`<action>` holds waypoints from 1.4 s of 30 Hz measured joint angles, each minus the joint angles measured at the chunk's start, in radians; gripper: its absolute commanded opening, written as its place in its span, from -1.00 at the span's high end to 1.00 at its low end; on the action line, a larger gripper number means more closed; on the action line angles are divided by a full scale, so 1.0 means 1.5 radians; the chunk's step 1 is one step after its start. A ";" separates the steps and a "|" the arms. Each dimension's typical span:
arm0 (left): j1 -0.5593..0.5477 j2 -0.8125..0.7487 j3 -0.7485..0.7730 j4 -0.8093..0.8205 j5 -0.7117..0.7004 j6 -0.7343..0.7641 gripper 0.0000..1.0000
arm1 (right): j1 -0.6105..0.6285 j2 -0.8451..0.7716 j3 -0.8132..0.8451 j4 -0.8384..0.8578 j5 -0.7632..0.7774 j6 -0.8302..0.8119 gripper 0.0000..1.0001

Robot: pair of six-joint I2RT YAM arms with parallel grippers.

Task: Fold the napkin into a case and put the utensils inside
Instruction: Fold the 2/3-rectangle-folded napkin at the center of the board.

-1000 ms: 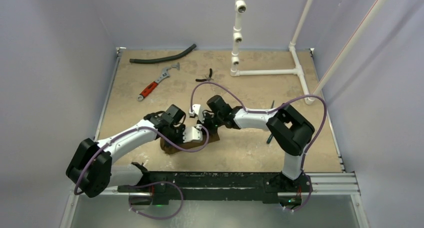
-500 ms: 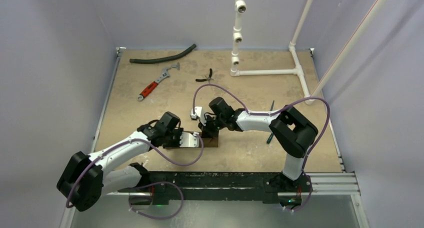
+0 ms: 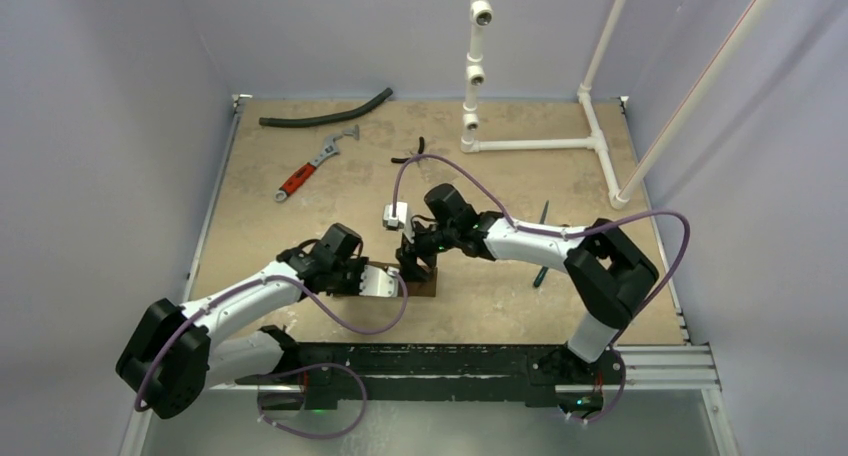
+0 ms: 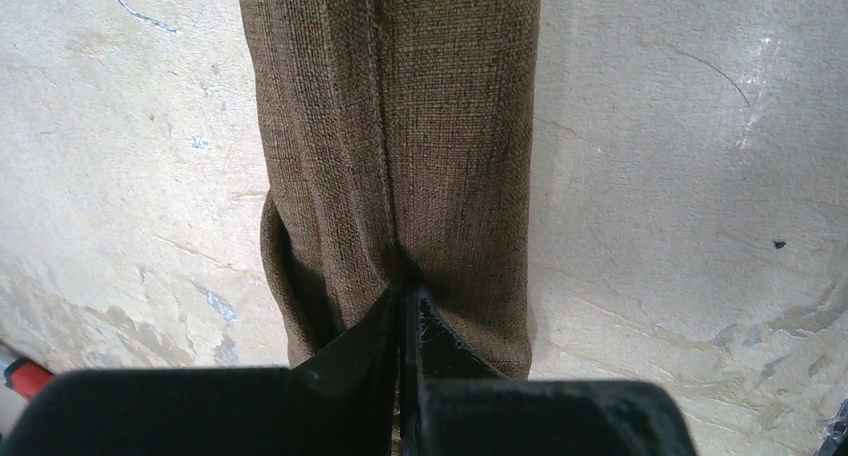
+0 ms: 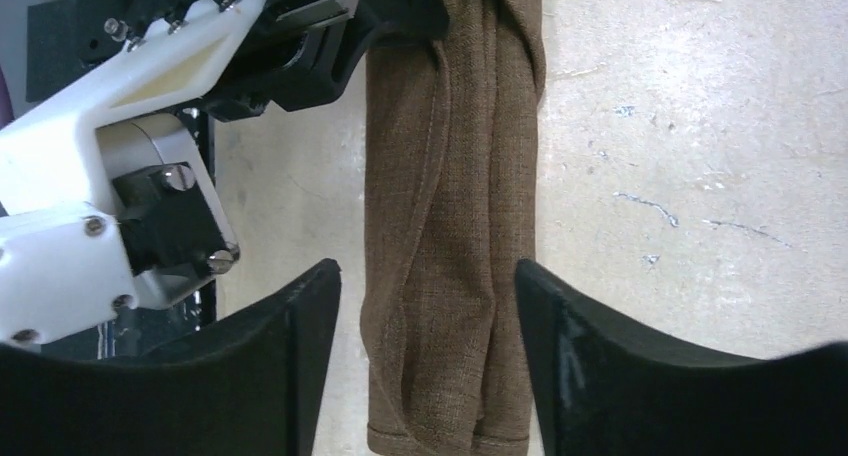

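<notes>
Left gripper (image 4: pixel 403 298): clamped tight on the napkin's left end, probably pinning the folds so they cannot spring apart.
Napkin (image 4: pixel 400 126): a narrow folded strip lying flat on the table (image 3: pixel 500 176), centre, close to the near edge.
Right gripper (image 5: pixel 425 276): jaws wide apart, straddling the strip's right end and gripping nothing.
Utensil (image 3: pixel 543 216): dark and thin, well right of the napkin, not yet inside.
Change: the right gripper was shut a second ago and has now let go. The left grip is unchanged.

Dark-brown napkin (image 5: pixel 450 226), folded into a narrow layered strip, lies flat by the tabletop's (image 3: pixel 500 186) near edge; a dark slim utensil (image 3: pixel 544 214) lies toward its right side
</notes>
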 measured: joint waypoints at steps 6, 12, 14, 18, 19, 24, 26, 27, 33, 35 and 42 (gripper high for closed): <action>0.000 -0.004 -0.002 -0.001 0.001 0.010 1.00 | -0.018 0.006 0.010 0.005 0.020 0.006 0.09; 0.000 -0.007 -0.002 -0.003 0.003 0.012 1.00 | -0.040 0.115 0.132 0.049 0.041 0.037 0.63; 0.000 -0.008 -0.002 -0.003 0.004 0.012 1.00 | -0.040 0.168 0.170 0.090 0.040 0.060 0.66; 0.000 -0.012 0.000 -0.004 0.007 0.011 1.00 | -0.030 0.235 0.179 0.143 0.022 0.103 0.70; 0.000 -0.012 0.001 -0.004 0.007 0.011 1.00 | -0.025 0.250 0.179 0.151 0.014 0.112 0.71; 0.000 -0.018 0.001 -0.003 0.008 0.012 1.00 | 0.011 0.291 0.168 0.190 -0.010 0.153 0.75; 0.000 -0.019 0.001 0.000 0.008 0.013 1.00 | 0.021 0.288 0.154 0.215 -0.017 0.167 0.76; 0.000 -0.019 0.001 0.002 0.008 0.014 1.00 | 0.024 0.286 0.147 0.226 -0.020 0.174 0.77; 0.000 -0.016 0.001 0.033 0.006 0.025 1.00 | 0.025 0.276 0.104 0.273 -0.034 0.201 0.77; 0.000 -0.009 0.001 0.045 0.003 0.032 1.00 | 0.025 0.276 0.099 0.281 -0.040 0.205 0.78; 0.000 -0.001 -0.001 0.076 -0.007 0.050 0.51 | 0.025 0.276 0.095 0.288 -0.046 0.205 0.69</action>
